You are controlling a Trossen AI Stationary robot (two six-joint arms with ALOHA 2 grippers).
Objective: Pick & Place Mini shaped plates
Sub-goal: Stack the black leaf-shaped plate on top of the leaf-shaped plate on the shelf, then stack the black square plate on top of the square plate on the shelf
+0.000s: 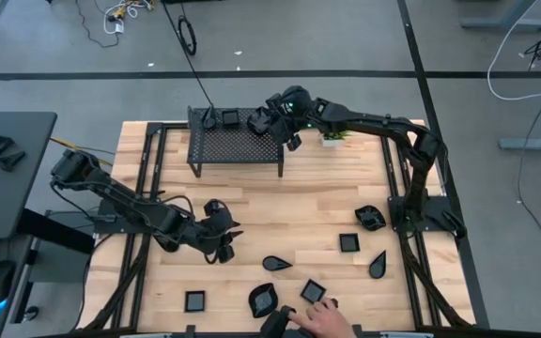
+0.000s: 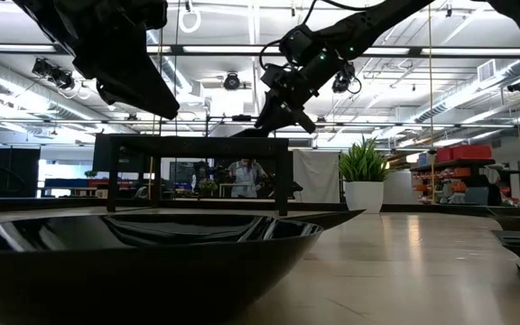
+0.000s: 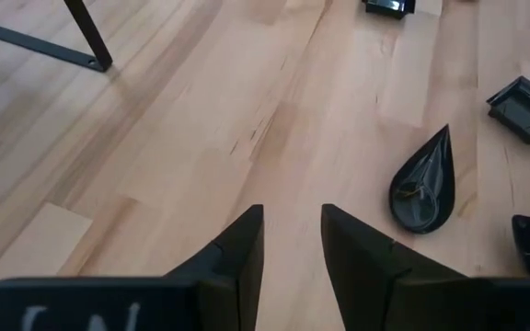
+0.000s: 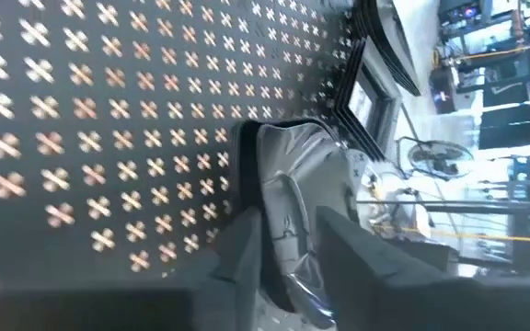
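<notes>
The right hand [image 1: 285,131] is up at the back of the worktop [image 1: 299,216], over the right end of the black mesh rack [image 1: 238,145]. Through its wrist camera, its two fingers [image 4: 242,244] stand a little apart on either side of a glossy black plate [image 4: 302,211] that lies on the rack's perforated top. Whether the fingers press on that plate or stand just off it I cannot tell. Two more small plates [image 1: 230,118] sit along the rack's back edge, and a small green potted plant [image 1: 334,138] stands just beside the rack's right end.

The left hand [image 1: 222,242] hangs low over the front left part of the worktop, its fingers [image 3: 247,244] narrowly parted with nothing between them and bare wood below. A teardrop plate [image 3: 423,184] lies near it, apart from the fingers.

The other small black plates are scattered across the front and right of the worktop: the teardrop one [image 1: 276,263] near the middle, a square one [image 1: 348,242] to its right, a wavy one [image 1: 370,218] and another teardrop [image 1: 378,266] nearer the right edge, and a square one [image 1: 195,300] at the front left. A person's hand [image 1: 322,319] rests at the front edge, close beside a square plate [image 1: 312,290] and a rounded one [image 1: 262,299].
</notes>
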